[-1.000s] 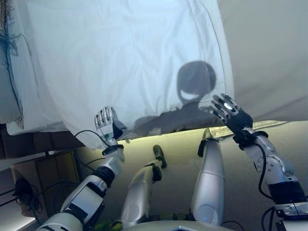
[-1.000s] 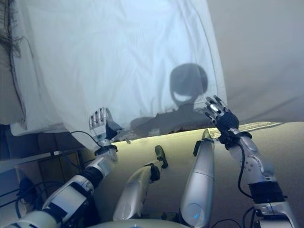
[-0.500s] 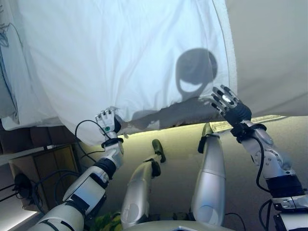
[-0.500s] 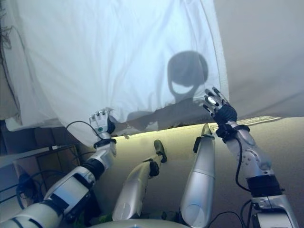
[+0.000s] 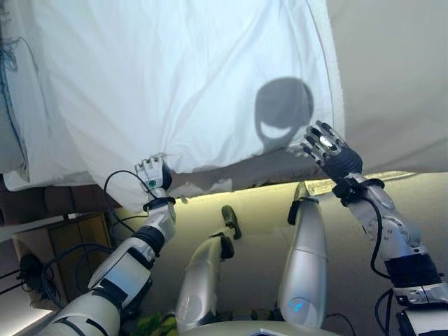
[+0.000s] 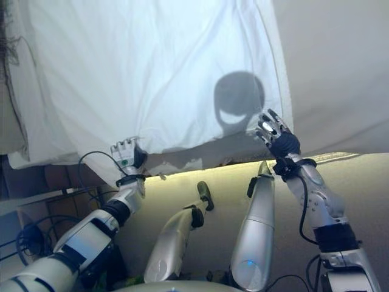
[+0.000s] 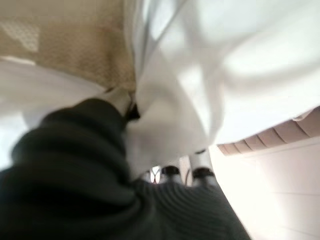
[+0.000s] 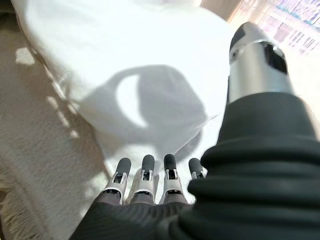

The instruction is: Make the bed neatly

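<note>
The white sheet (image 5: 189, 77) is being spread over the bed (image 5: 392, 77), its near edge gripped by the left hand (image 5: 151, 173). The right hand (image 5: 329, 150) is being held open at the sheet's near right corner, fingers straight, nothing grasped.

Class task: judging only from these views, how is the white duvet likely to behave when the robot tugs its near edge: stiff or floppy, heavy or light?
Probably floppy: the white duvet creases and sags over the bed's near edge. Likely light for its size, since it bunches where the left robot hand grips it. The open right robot hand may slide on the smooth cloth.
</note>
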`<state>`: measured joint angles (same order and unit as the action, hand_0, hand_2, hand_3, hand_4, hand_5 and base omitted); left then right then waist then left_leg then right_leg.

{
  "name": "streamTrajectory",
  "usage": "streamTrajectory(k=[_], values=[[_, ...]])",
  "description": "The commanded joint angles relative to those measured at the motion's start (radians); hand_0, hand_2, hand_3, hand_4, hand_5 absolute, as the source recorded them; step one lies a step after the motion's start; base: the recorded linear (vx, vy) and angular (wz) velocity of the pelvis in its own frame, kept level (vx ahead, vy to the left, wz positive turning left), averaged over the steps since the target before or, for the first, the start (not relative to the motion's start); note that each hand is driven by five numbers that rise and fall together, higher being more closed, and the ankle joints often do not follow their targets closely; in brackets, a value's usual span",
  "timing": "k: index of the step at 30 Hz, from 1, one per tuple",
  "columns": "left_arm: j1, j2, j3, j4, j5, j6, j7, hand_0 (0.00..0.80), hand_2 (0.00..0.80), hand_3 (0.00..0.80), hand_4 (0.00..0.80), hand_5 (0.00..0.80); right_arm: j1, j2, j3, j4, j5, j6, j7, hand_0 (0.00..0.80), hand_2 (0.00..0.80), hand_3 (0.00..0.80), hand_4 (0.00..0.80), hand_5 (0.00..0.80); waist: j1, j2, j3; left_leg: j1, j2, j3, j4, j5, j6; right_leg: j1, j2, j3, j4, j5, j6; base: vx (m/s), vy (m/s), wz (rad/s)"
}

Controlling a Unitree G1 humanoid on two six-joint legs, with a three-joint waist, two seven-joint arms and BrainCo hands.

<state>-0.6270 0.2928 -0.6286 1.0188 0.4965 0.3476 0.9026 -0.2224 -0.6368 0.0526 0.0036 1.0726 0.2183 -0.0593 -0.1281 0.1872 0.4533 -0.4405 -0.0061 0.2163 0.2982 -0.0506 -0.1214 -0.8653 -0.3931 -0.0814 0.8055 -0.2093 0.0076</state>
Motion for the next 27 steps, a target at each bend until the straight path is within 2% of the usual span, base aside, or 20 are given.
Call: streamTrajectory(k=[1,4,8,12,17,20,27], values=[[0.065,0.057,0.051,0.031,-0.034,-0.041,0.006,0.8,0.8,0.8,0.8,0.8,0.058,0.046,-0.045,-0.082,0.018,-0.041,0.06,0.0,0.0,0.0,0.0,0.0,-0.022,-0.04,-0.031,-0.046,0.058,-0.049,0.026,0.16,-0.018,0.135,-0.126,0.009,-0.457,0.472,0.214,0.13,0.038,0.02],[0.118,0.07,0.084,0.032,-0.054,-0.107,-0.008,0.8,0.8,0.8,0.8,0.8,0.121,0.062,-0.062,-0.054,0.0,-0.044,0.106,0.0,0.0,0.0,0.0,0.0,-0.015,-0.029,-0.073,0.034,0.052,-0.04,-0.008,0.151,-0.013,0.211,-0.144,-0.022,-0.477,0.464,0.214,0.156,0.071,0.06],[0.198,0.087,0.123,0.015,-0.076,-0.157,-0.024,0.8,0.8,0.8,0.8,0.8,0.198,0.075,-0.085,-0.021,-0.057,-0.042,0.135,0.0,0.0,0.0,0.0,0.0,-0.004,-0.016,-0.118,0.115,0.047,-0.034,-0.047,0.15,-0.006,0.297,-0.159,-0.055,-0.493,0.451,0.213,0.135,0.072,0.11],[0.273,0.116,0.175,0.001,-0.029,-0.203,-0.055,0.8,0.8,0.8,0.8,0.8,0.26,0.092,-0.119,0.025,-0.068,-0.015,0.172,0.0,0.0,0.0,0.0,0.0,0.014,-0.009,-0.168,0.206,0.047,-0.025,-0.12,0.163,0.001,0.405,-0.167,-0.104,-0.52,0.434,0.213,0.111,0.05,0.06],[0.344,0.172,0.225,-0.018,0.08,-0.193,-0.077,0.8,0.8,0.8,0.8,0.8,0.326,0.085,-0.192,0.055,-0.076,0.018,0.248,0.0,0.0,0.0,0.0,0.0,0.026,0.001,-0.228,0.294,0.046,-0.013,-0.21,0.181,0.003,0.523,-0.171,-0.159,-0.563,0.419,0.22,0.078,0.061,0.08],[0.394,0.218,0.262,-0.045,0.153,-0.159,-0.113,0.8,0.8,0.8,0.8,0.8,0.358,0.075,-0.242,0.065,-0.072,0.044,0.304,0.0,0.0,0.0,0.0,0.0,0.029,0.008,-0.263,0.344,0.039,-0.008,-0.249,0.182,0.006,0.6,-0.167,-0.19,-0.601,0.414,0.225,0.09,0.057,0.15],[0.48,0.373,0.364,-0.045,0.204,-0.109,-0.243,0.8,0.8,0.8,0.8,0.8,0.422,0.075,-0.325,0.13,-0.083,0.082,0.422,0.0,0.0,0.0,0.0,0.0,0.038,0.016,-0.34,0.434,0.015,-0.003,-0.294,0.159,0.019,0.756,-0.163,-0.235,-0.683,0.414,0.24,0.137,0.045,0.03]])
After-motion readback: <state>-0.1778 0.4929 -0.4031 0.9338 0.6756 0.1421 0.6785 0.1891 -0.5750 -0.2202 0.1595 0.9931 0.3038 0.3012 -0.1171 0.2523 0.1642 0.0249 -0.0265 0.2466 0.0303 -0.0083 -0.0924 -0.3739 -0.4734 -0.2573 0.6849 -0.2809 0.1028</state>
